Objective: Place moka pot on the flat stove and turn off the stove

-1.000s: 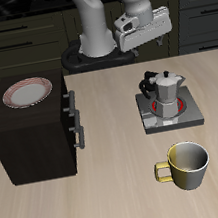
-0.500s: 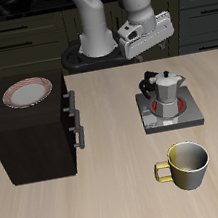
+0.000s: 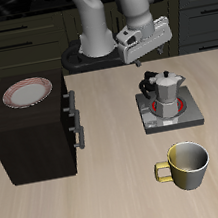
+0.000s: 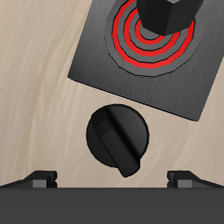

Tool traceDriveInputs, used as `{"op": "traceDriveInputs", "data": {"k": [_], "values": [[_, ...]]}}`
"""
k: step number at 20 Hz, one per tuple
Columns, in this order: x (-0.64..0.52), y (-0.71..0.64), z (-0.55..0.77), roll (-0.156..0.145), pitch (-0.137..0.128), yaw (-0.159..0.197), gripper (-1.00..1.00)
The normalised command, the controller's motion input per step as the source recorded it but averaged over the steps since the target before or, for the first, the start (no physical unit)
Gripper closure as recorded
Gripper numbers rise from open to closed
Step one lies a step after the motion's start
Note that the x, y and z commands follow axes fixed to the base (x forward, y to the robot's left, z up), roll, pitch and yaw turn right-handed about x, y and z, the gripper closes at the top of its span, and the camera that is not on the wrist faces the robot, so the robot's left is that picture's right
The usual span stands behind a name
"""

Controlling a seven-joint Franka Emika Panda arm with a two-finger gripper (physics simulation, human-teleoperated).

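**Pot on the burner, claw high above and empty**

Biggest thing on the table: the dark brown cabinet (image 3: 31, 135), drawers facing the stove side, with a red-rimmed plate (image 3: 27, 92) lying on its top. Behind it all rises the arm (image 3: 105, 15), bent over at the back of the table.

On to the flat stove (image 3: 187, 113), a low grey square sitting beside the cabinet with a clear strip of wood between them. The red spiral coil (image 4: 154, 39) glows bright in the wrist view, rings plainly red. And there stands the moka pot (image 3: 163, 88), upright, right on that coil, handle and spout showing, its dark underside covering the coil's middle in the wrist view.

Nearer the table's front edge, well apart from the stove, the yellow-olive mug (image 3: 187, 165) stands upright, mouth open to the camera, handle turned toward the cabinet side.

Up above, the gripper (image 3: 148, 43) hangs in the air behind the pot, touching nothing. In the wrist view one fingertip (image 4: 42, 178) shows at each side of the frame, spread wide, and nothing is held between them.

Smallest of all: the black knob (image 4: 117, 139), round with a raised bar across it set at a slant, sitting just off the stove plate's edge, with the spread fingers either side of it in the wrist view.
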Motion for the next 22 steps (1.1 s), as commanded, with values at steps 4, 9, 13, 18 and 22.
{"op": "traceDriveInputs", "data": {"k": [4, 9, 13, 18, 22], "values": [[-0.23, 0.03, -0.08, 0.021, -0.082, 0.079, -1.0], [-0.04, -0.05, -0.11, 0.006, -0.019, 0.059, -1.0], [0.21, -0.24, -0.18, -0.097, -0.035, 0.096, -1.0], [0.16, -0.1, 0.02, -0.091, -0.033, 0.027, -1.0], [-0.09, 0.0, -0.11, 0.001, -0.005, 0.031, -1.0]]}}
